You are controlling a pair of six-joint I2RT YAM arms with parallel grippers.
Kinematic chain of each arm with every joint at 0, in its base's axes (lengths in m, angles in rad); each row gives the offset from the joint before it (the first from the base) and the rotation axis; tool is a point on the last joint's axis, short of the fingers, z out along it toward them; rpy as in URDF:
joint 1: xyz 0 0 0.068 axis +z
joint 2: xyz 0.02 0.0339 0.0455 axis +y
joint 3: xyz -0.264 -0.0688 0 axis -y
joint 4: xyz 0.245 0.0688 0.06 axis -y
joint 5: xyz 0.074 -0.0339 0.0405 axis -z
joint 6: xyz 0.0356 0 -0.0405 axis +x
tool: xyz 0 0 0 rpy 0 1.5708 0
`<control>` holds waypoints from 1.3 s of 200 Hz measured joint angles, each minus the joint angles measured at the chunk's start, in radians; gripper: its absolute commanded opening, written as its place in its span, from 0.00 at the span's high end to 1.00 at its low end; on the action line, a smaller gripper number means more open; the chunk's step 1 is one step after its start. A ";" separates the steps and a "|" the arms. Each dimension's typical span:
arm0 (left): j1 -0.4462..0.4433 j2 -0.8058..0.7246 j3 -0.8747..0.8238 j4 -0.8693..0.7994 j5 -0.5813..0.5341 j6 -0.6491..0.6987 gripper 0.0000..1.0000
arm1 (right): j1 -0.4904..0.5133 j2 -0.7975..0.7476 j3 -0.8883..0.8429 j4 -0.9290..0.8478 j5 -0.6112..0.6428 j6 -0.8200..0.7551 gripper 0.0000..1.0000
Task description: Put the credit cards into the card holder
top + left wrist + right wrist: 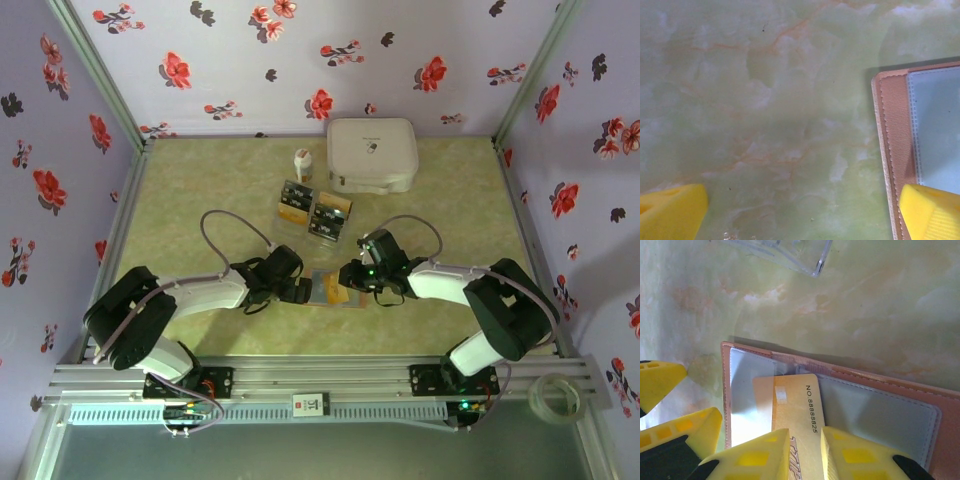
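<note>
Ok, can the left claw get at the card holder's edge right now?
Likely yes. The left claw is open and straddles the edge of the card holder: one fingertip over the leather, the other over table. The right claw, gripping the gold card, works further in, so nothing blocks it.

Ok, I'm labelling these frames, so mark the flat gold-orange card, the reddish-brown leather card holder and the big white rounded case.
flat gold-orange card (795, 412): right wrist view, middle of its face.
reddish-brown leather card holder (890, 384): right wrist view, stitched top border.
big white rounded case (372, 155): top view, lid centre.
</note>
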 measured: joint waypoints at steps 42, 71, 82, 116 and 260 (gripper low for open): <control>0.000 0.000 0.011 -0.014 0.001 -0.002 0.00 | 0.000 -0.017 0.000 -0.005 0.001 0.000 0.76; 0.000 0.000 0.051 -0.033 0.002 0.003 0.00 | 0.000 -0.075 -0.002 -0.026 0.014 -0.001 0.75; 0.000 0.000 0.076 -0.037 0.002 0.010 0.00 | 0.000 -0.095 -0.002 -0.032 0.018 -0.001 0.75; -0.001 0.024 0.140 -0.037 0.002 0.028 0.00 | 0.000 -0.109 -0.015 -0.038 0.026 -0.003 0.75; -0.018 0.175 0.237 -0.055 0.008 0.076 0.00 | 0.000 -0.109 -0.061 -0.031 0.026 -0.003 0.75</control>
